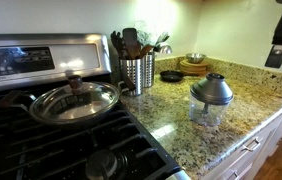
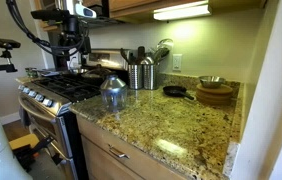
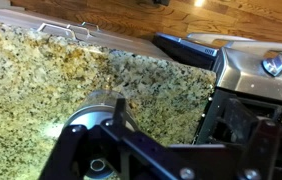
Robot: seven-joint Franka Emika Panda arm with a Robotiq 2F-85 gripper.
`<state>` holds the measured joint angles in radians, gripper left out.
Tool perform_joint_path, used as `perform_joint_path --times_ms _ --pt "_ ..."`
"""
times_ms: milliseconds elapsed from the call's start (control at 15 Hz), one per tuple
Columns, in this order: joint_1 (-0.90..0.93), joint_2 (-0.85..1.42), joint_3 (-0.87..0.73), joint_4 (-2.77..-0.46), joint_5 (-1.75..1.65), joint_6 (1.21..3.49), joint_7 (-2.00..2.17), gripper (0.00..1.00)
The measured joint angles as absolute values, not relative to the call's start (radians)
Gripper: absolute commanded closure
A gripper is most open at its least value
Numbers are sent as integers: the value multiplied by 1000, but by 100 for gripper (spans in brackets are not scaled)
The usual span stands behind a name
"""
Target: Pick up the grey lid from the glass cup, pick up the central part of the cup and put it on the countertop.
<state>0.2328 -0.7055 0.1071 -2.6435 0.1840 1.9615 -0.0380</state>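
Note:
The grey lid (image 1: pixel 213 88) sits on the glass cup (image 1: pixel 208 112) on the countertop (image 1: pixel 243 118), near its front edge. Both also show in an exterior view, the lid (image 2: pixel 113 82) on the cup (image 2: pixel 113 100). The central part of the cup is hidden under the lid. My gripper (image 1: pixel 279 45) hangs high above and to the side of the cup, apart from it, and it also shows by the stove in an exterior view (image 2: pixel 76 52). In the wrist view my gripper (image 3: pixel 166 125) is open and empty over the granite, with the lid's round edge (image 3: pixel 81 128) at the lower left.
A pan with a steel-rimmed glass lid (image 1: pixel 74 100) sits on the black stove (image 1: pixel 41 140). A ribbed steel utensil holder (image 1: pixel 137 72) stands behind the cup. A small black skillet (image 1: pixel 171 76) and a steel bowl on round wooden boards (image 2: pixel 216 93) stand at the back.

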Motion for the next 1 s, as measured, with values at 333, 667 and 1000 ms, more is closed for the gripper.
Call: perform_joint_path --times_ms 333,667,1000 --pt "233 -705 107 -2643 184 1961 -38 0" --pt "230 -685 107 -2641 184 1967 -38 0" --pt "210 -576 108 -2604 145 2063 -38 0"
